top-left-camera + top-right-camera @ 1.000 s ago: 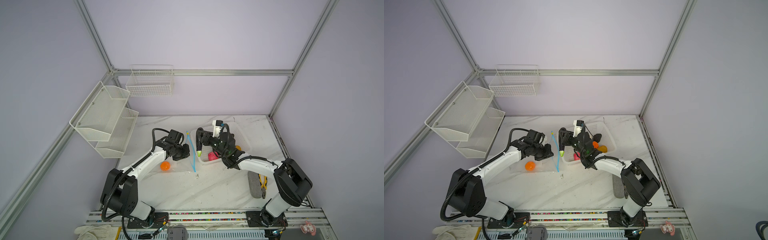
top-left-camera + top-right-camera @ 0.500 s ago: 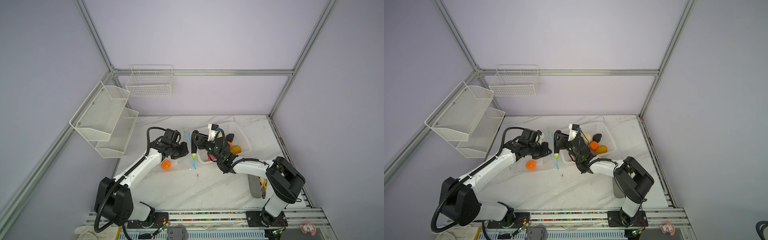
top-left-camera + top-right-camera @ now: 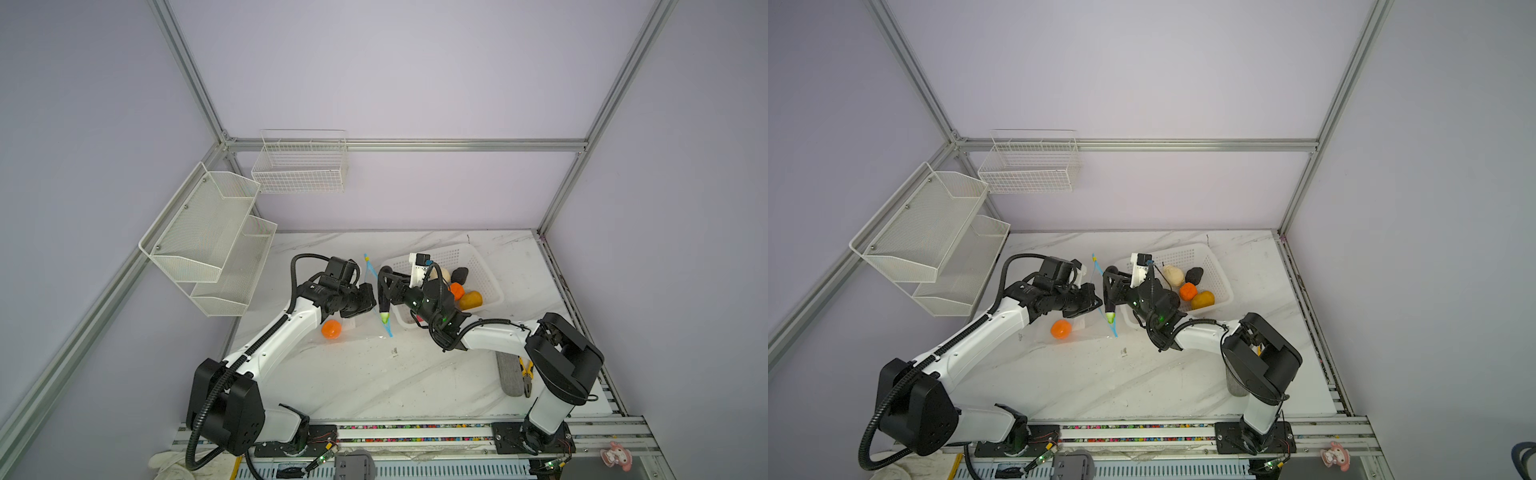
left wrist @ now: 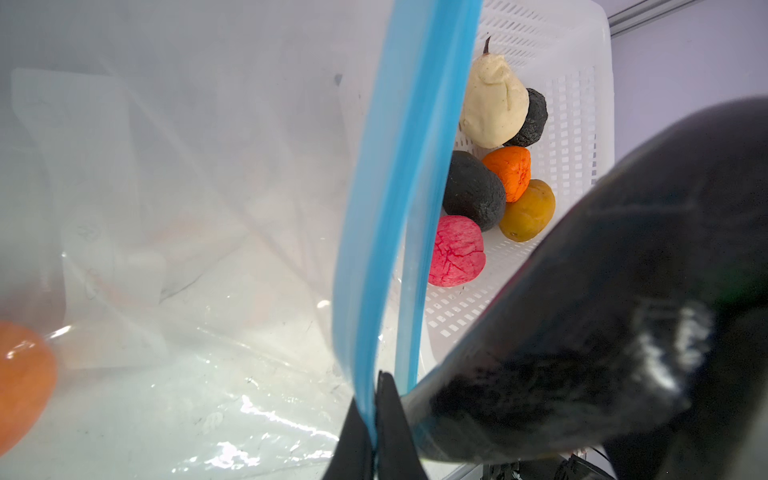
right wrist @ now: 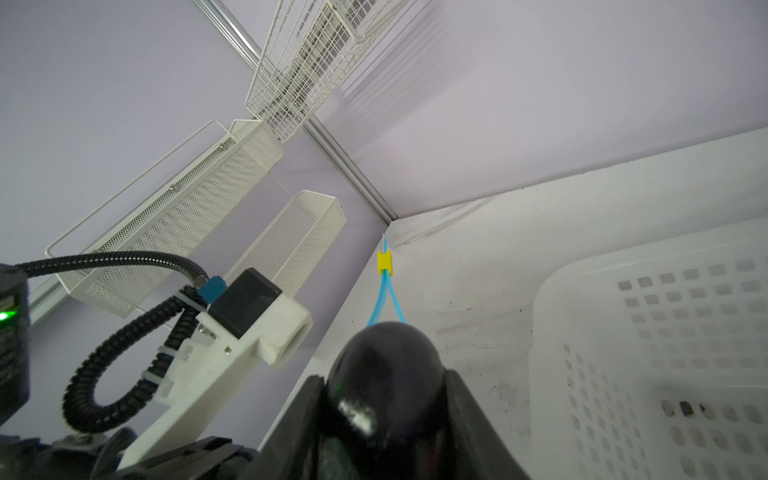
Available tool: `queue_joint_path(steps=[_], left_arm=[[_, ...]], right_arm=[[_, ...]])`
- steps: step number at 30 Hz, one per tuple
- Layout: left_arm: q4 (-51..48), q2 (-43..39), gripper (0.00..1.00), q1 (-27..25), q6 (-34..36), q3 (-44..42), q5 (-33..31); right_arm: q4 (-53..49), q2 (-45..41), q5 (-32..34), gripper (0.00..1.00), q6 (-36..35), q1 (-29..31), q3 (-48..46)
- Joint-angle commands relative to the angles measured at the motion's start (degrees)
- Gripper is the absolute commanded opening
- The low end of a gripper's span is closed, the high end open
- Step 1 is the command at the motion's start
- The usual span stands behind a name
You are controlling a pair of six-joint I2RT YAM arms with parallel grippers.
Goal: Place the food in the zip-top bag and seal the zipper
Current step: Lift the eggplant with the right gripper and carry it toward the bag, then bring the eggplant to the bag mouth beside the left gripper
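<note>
The zip-top bag point(image 3: 357, 330) lies clear on the table with one orange food piece point(image 3: 331, 328) inside. My left gripper point(image 3: 371, 301) is shut on one lip of the blue zipper point(image 4: 390, 187) and holds it raised. My right gripper point(image 3: 387, 286) is shut on a glossy black, green-tipped food piece point(image 3: 385, 309) that hangs tip-down at the bag's mouth. In the right wrist view the two zipper strips spread from the yellow slider point(image 5: 385, 263) to either side of this piece point(image 5: 384, 370). More food sits in the basket: pear point(image 3: 444, 273), black lump point(image 3: 459, 274), orange point(image 3: 456, 290), yellow-brown oval point(image 3: 470, 300), pink ball point(image 4: 456, 251).
The white perforated basket point(image 3: 486, 266) stands just right of the bag, under my right arm. Yellow-handled pliers point(image 3: 527, 376) and a grey block point(image 3: 509, 374) lie near the right arm's base. Mesh shelves point(image 3: 208, 232) and a wire basket point(image 3: 301, 166) hang on the walls.
My right gripper has carried the black piece leftward from the basket's edge to the bag's mouth. My left gripper has kept the zipper lip raised.
</note>
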Motion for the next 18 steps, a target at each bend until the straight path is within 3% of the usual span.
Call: queue_joint_path(steps=[1, 18], left_arm=[[0.25, -2.32, 0.0, 0.53, 0.06, 4.17, 0.96], [-0.31, -3.07, 0.0, 0.81, 0.15, 4.96, 1.41]], right_arm=[[1.11, 0.13, 0.71, 0.43, -1.53, 0.74, -0.7], [-0.21, 2.52, 0.09, 0.46, -2.91, 0.83, 0.21]])
